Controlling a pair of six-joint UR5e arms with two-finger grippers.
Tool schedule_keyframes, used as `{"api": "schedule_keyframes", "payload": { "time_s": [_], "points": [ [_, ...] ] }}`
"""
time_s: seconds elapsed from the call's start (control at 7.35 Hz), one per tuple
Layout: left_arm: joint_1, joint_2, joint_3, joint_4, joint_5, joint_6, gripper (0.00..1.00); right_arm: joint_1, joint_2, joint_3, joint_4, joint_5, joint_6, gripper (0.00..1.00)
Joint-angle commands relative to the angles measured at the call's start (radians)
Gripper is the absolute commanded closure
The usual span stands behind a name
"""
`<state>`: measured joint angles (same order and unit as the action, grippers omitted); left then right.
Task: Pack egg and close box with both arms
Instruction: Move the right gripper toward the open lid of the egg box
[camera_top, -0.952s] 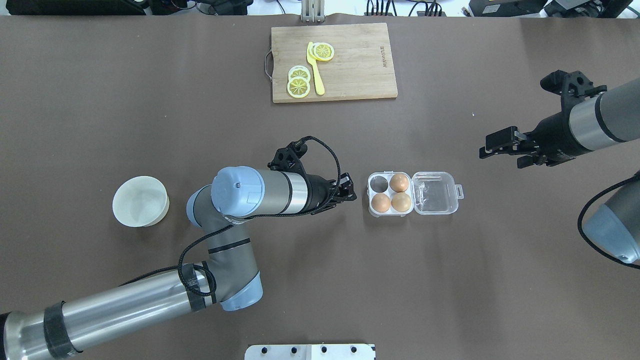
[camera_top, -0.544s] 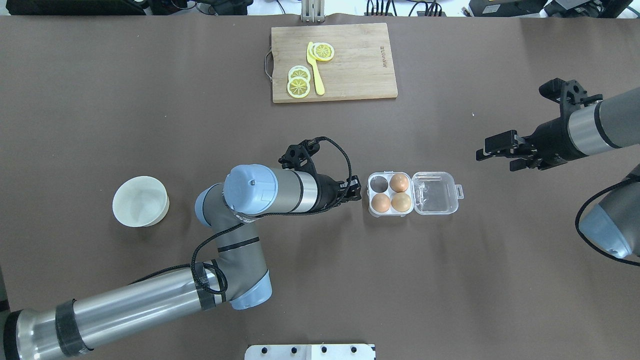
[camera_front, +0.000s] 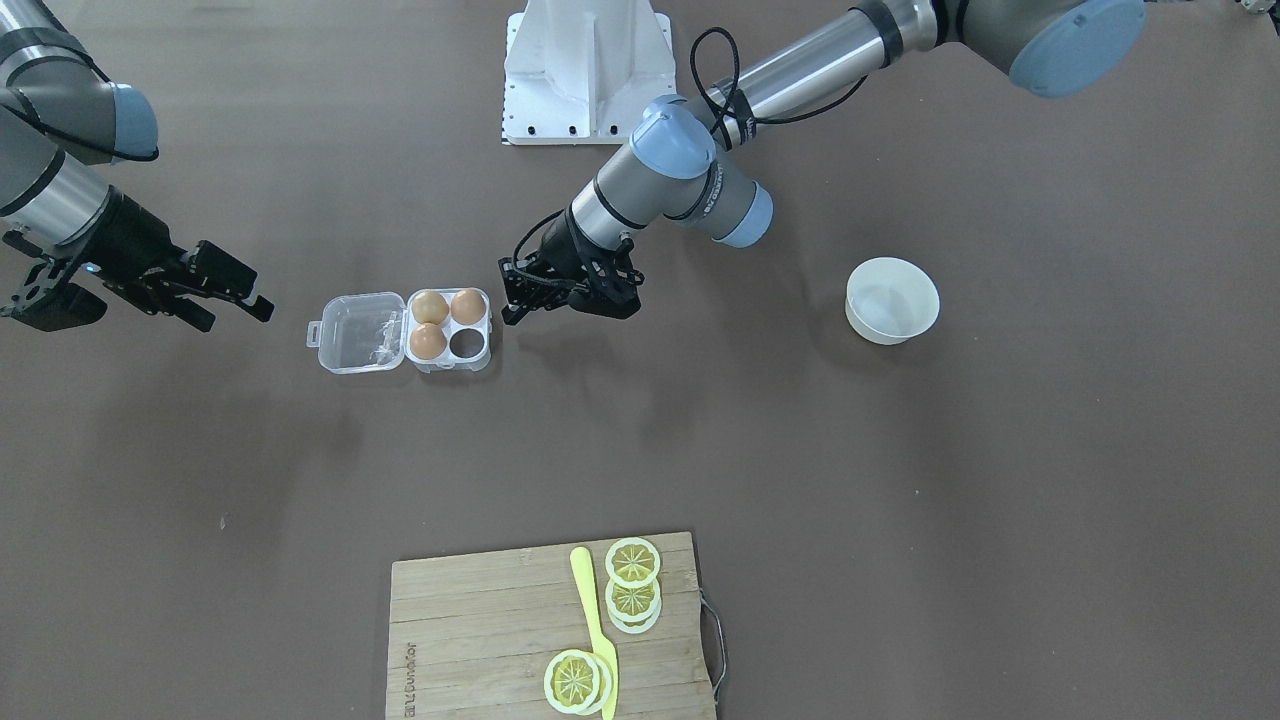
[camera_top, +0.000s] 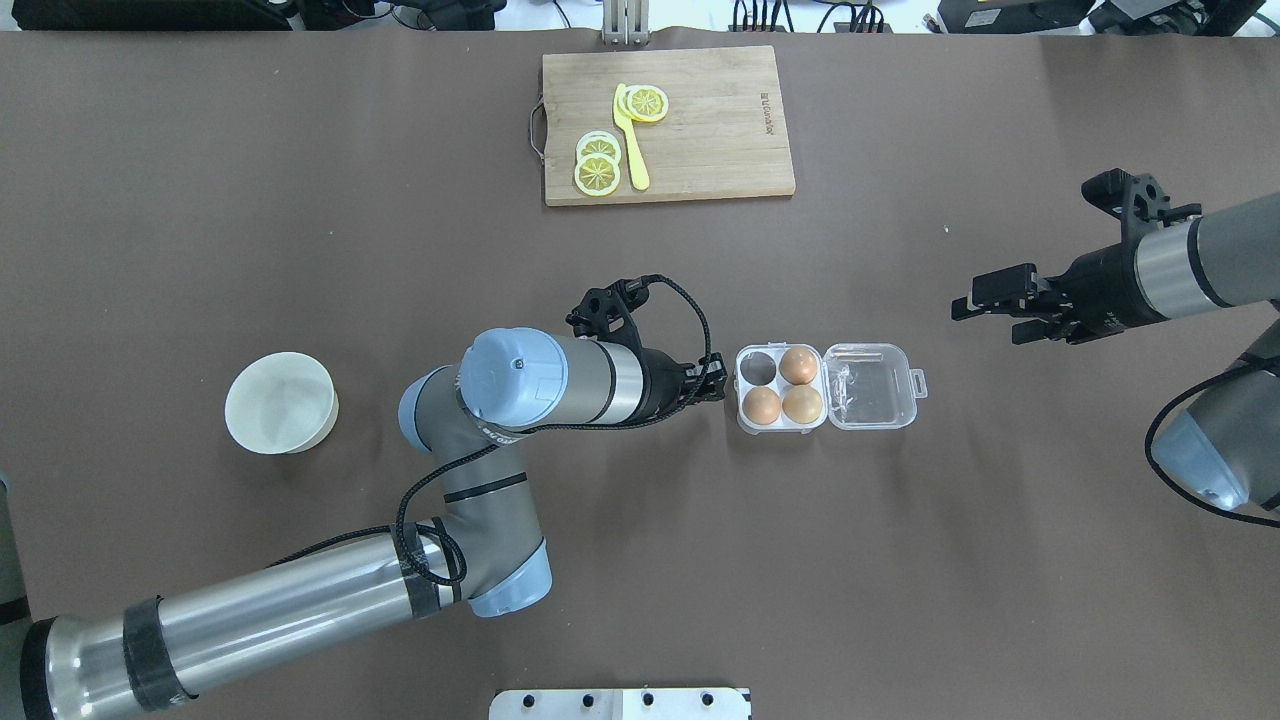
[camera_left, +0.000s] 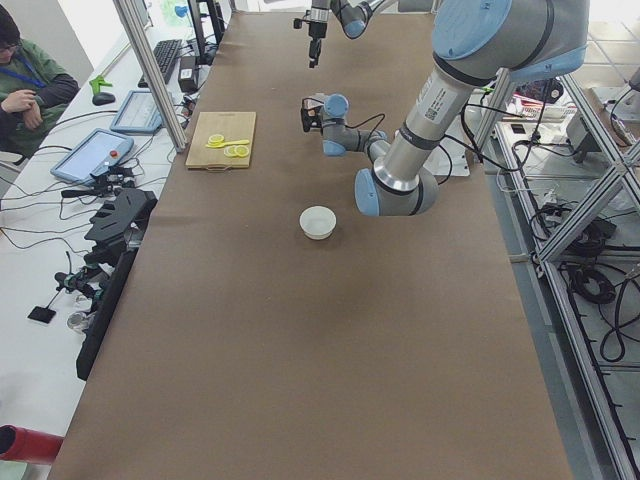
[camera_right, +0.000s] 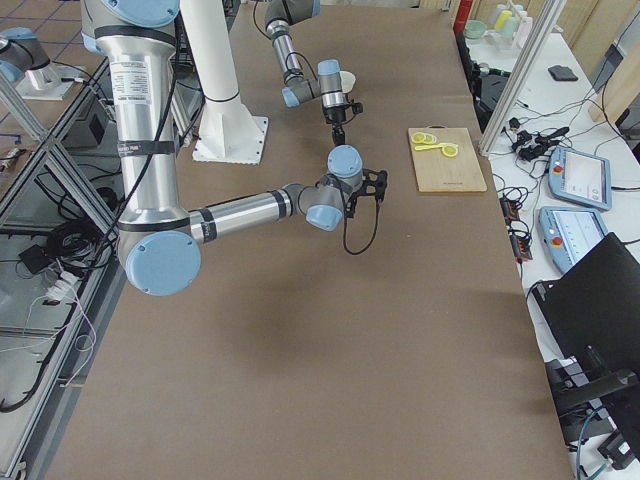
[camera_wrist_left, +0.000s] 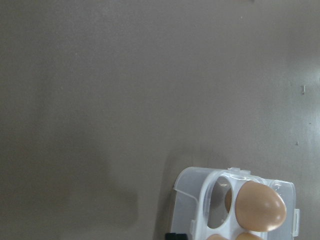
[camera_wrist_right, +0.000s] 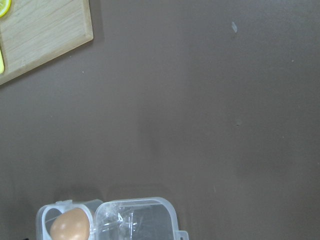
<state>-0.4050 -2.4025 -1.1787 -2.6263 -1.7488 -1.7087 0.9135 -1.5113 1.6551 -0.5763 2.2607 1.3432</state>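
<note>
The clear box (camera_top: 748, 420) lies open mid-table, its lid (camera_top: 875, 385) flat to the right. Three brown eggs sit in it (camera_top: 798, 365) (camera_top: 762, 405) (camera_top: 802, 403). The far-left cell (camera_top: 758, 368) is empty. My left gripper (camera_top: 718, 378) is low, just left of the box's left wall, shut and empty; it also shows in the front view (camera_front: 508, 293). My right gripper (camera_top: 988, 322) is open and empty, well to the right of the lid and a little beyond it. The left wrist view shows the box corner (camera_wrist_left: 192, 192) with an egg (camera_wrist_left: 260, 206).
A white bowl (camera_top: 281, 403) stands empty at the left. A wooden cutting board (camera_top: 720, 140) with lemon slices (camera_top: 598, 172) and a yellow knife (camera_top: 632, 150) lies at the far edge. The white pedestal (camera_front: 585, 70) is at the robot's side.
My left gripper has moved only slightly right, still beside the box's left side. My right gripper has shifted slightly left. The box and eggs have not moved.
</note>
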Motion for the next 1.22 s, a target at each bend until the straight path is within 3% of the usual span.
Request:
{"api": "schedule_keyframes", "payload": {
  "time_s": [0.0,0.54,1.09],
  "points": [
    [0.000,-0.001,0.001,0.000,0.000,0.001,1.00,-0.008,0.002,-0.174,0.305,-0.003,0.088,0.04],
    [0.000,0.000,0.011,0.000,0.003,0.010,1.00,-0.039,0.002,-0.195,0.355,-0.030,0.134,0.24],
    [0.005,-0.003,0.016,0.000,0.005,0.020,1.00,-0.048,0.002,-0.198,0.391,-0.027,0.154,0.24]
  ]
}}
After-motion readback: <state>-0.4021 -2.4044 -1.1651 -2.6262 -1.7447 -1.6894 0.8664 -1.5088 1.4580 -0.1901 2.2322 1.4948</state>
